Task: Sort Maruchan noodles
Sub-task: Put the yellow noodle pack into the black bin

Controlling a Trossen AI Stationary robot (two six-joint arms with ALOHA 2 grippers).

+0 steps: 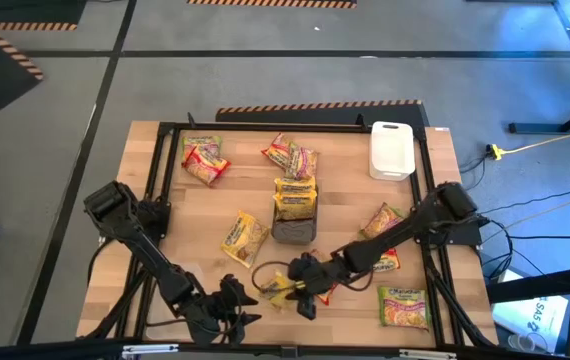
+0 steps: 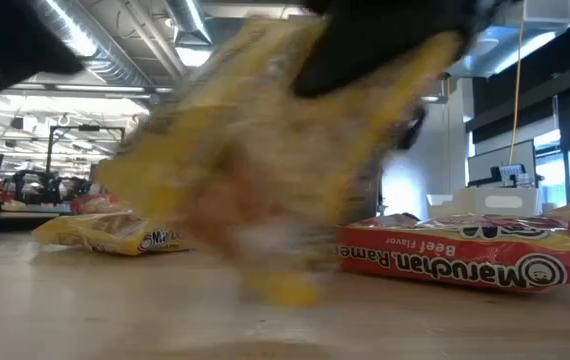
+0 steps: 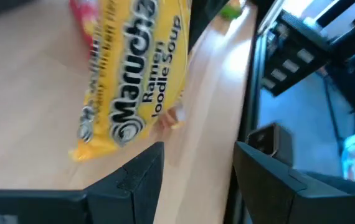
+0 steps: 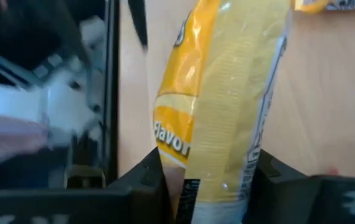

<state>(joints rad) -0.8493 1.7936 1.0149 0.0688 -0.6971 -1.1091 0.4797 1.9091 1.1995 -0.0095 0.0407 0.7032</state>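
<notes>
From above, the right gripper [image 1: 287, 291] pinched a yellow crinkly plastic noodle packet [image 1: 281, 290] near the front edge of the wooden table [image 1: 345, 165], in front of the dark rectangular tray [image 1: 294, 222] stacked with yellow packets. The left gripper [image 1: 245, 304] waited beside it, jaws apart and empty.

At table height, that packet, blurred, blocked most of the view; a yellow packet and a flat red packet [image 2: 465, 256] reading "Maruchan Ramen, Beef Flavor" lay clear behind it.

The left wrist read "Maruchan Ramen Noodle Soup".

The right wrist showed the packet clamped between the fingers [image 4: 146, 177], "Flavor" legible.
</notes>
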